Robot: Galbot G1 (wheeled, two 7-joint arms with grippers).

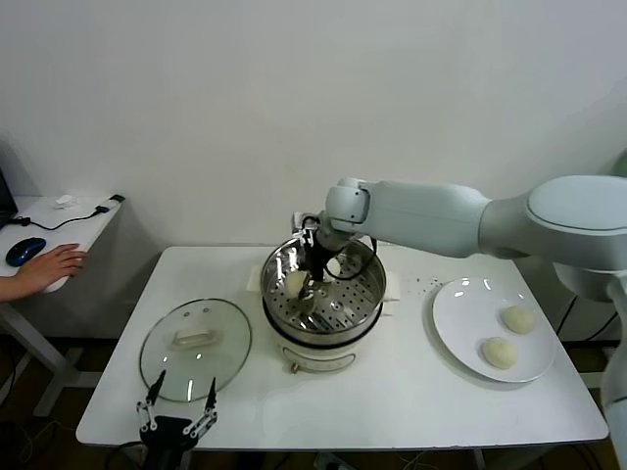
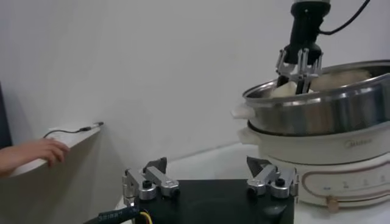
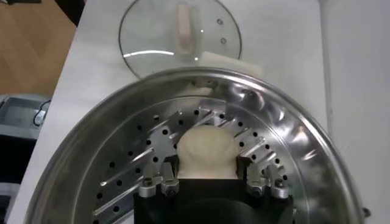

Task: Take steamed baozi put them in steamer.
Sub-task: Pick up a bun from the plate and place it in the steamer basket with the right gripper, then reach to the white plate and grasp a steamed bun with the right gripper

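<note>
Pale dough sits clamped between the fingers of the right pincer (image 3: 207,182), which is closed on one steamed baozi (image 3: 206,152) and hangs low inside the steamer (image 1: 323,294), over the left side of its perforated steel tray (image 3: 140,164). From the right wrist view I cannot tell whether the bun already rests on the tray or hangs just above it. Another bun can be partly made out inside the steamer.

Two more baozi (image 1: 509,336) lie on the white plate (image 1: 460,304) on the tabletop (image 1: 392,392), to the right of the steamer and well apart from it. The glass lid (image 1: 196,348) lies flat to the steamer's left, handle up.

The left pincer (image 1: 176,416) is parked at the near edge of the tabletop just before the lid, its fingers spread wide and empty.

Risks, as I judge them: if the bun is let go from a height it could roll on the steel tray and end up against the wall. Soft dough may also stick to a finger pad and lift with it when the pincer rises. The right arm reaches in over the steamer's rim, so a sideways pull-out could knock the pot on its white base; a straight lift looks safer.

A person's hand (image 1: 49,266) rests at a side desk to the far left, away from the work.
</note>
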